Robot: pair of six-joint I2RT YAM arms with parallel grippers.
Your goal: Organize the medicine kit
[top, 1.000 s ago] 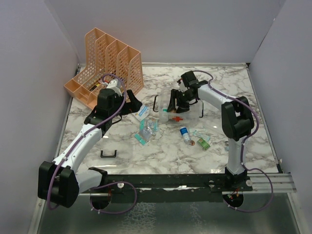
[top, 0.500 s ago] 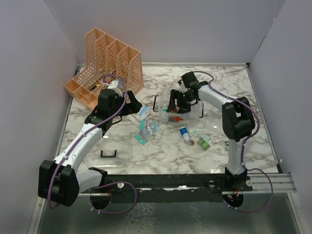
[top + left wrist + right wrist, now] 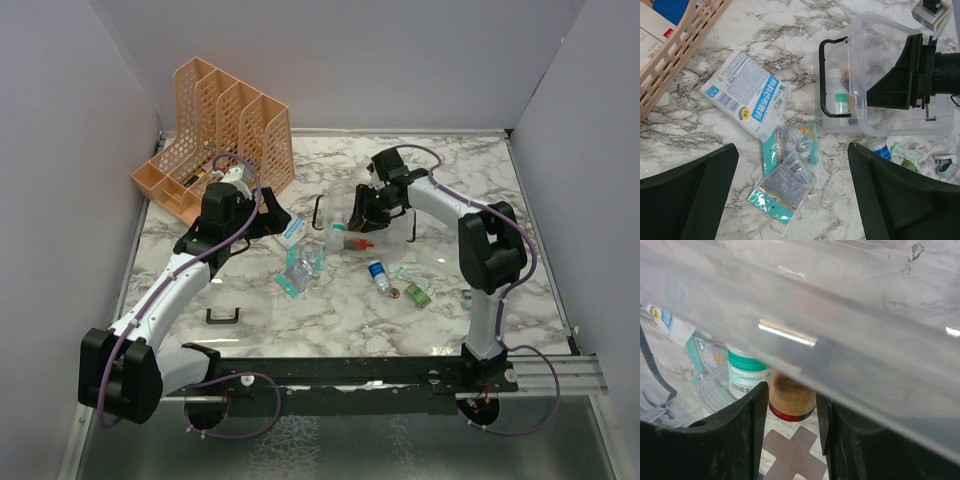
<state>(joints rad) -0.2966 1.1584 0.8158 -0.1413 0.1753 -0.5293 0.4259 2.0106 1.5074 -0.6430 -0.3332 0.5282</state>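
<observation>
Firstly, at the far left of the marble table (image 3: 340, 322) stood the orange mesh file rack (image 3: 215, 135), and well in front of it a black U-shaped piece (image 3: 222, 317) lay alone. Next came the left gripper (image 3: 792, 150), which hovered above the table with its jaws spread wide and nothing between them. Under it lay a white packet (image 3: 745, 95) with blue print, just beside the rack, and near that some teal sachets (image 3: 790, 172), partly one over another. To the right of these was the medicine kit (image 3: 890, 122), around the middle of the table; it stood upright, open at the top, with its black handle (image 3: 824, 75) toward the left arm. Through the clear wall a white bottle (image 3: 840, 100) with a green label was visible, and beside it a brown bottle (image 3: 790, 390). The red cross (image 3: 362, 243) showed at the near side of the kit. The right gripper (image 3: 790, 412) reached down inside the kit, its fingers a little apart at the brown bottle, with a band of clear plastic running across in front of them; I could not tell whether they pinched the bottle. Farther right and nearer, apart from the kit, a small bottle (image 3: 380, 275) with a blue cap and a green item (image 3: 417, 293) lay on the marble.
</observation>
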